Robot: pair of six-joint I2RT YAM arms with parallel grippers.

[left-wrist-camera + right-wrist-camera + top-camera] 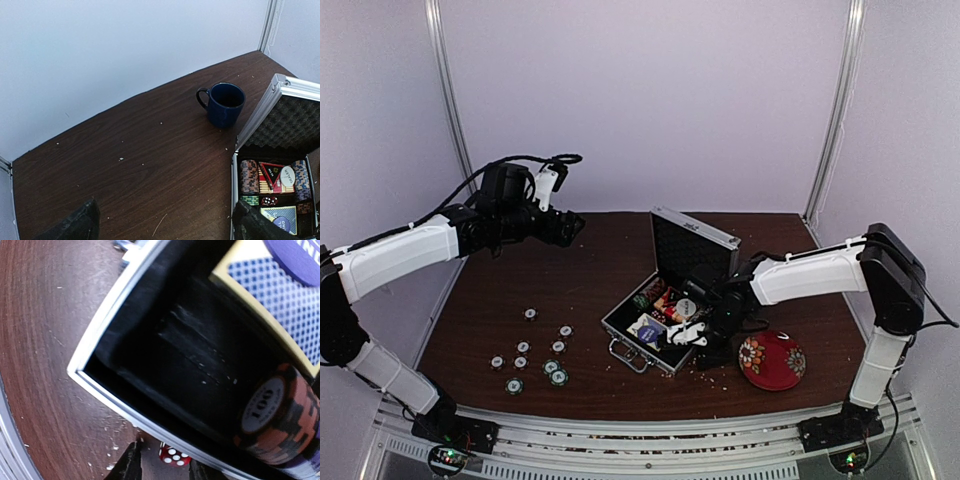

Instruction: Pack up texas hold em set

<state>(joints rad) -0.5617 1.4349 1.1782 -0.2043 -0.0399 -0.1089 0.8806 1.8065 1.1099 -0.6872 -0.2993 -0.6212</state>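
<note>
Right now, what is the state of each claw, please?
Left claw: open, empty.
Right claw: open around a red die.

Dark wood table [590,290] — on it an open briefcase [695,240], loose chips [558,376], red bowl [772,360], blue mug [225,104]
</note>
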